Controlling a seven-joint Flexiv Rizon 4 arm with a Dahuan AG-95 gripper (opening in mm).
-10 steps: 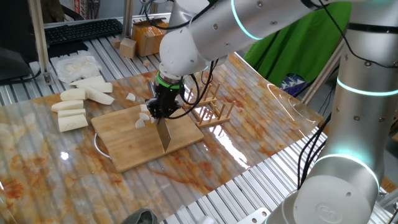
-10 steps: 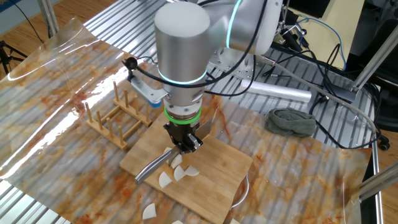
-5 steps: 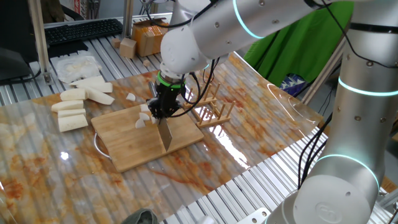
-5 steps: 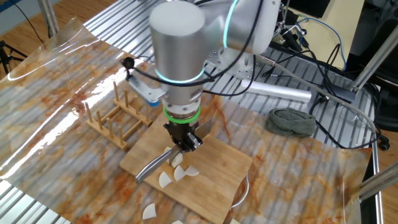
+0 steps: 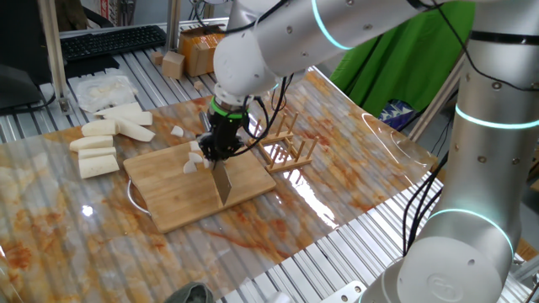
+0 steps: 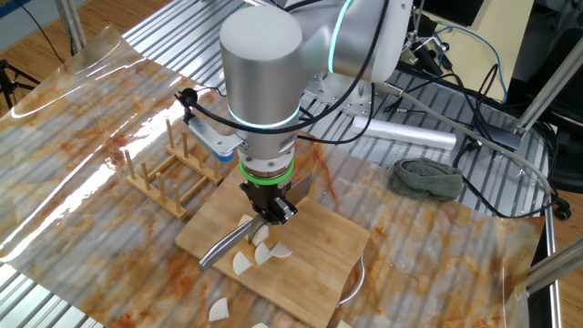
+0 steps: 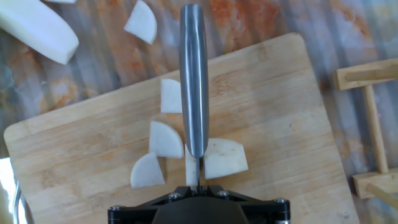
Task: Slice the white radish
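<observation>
While the white radish (image 7: 224, 158) lay in several wedge chunks near the middle of the cutting board (image 7: 280, 124), the knife (image 7: 193, 81) stood among them, its blade between two pieces. Over the preceding second the gripper (image 6: 270, 209), clamped on the knife, had barely shifted, suggesting a cut just finished.

Bystanders around the cutting area

A wooden cutting board (image 5: 181, 189) lay on the streaked table cover (image 5: 76, 227), with a small wooden rack (image 5: 289, 147) just beside it. Larger radish sticks (image 5: 105, 139) sat well apart, near a white plastic bag (image 5: 101, 87); a grey cloth (image 6: 426, 178) rested farther off.
</observation>
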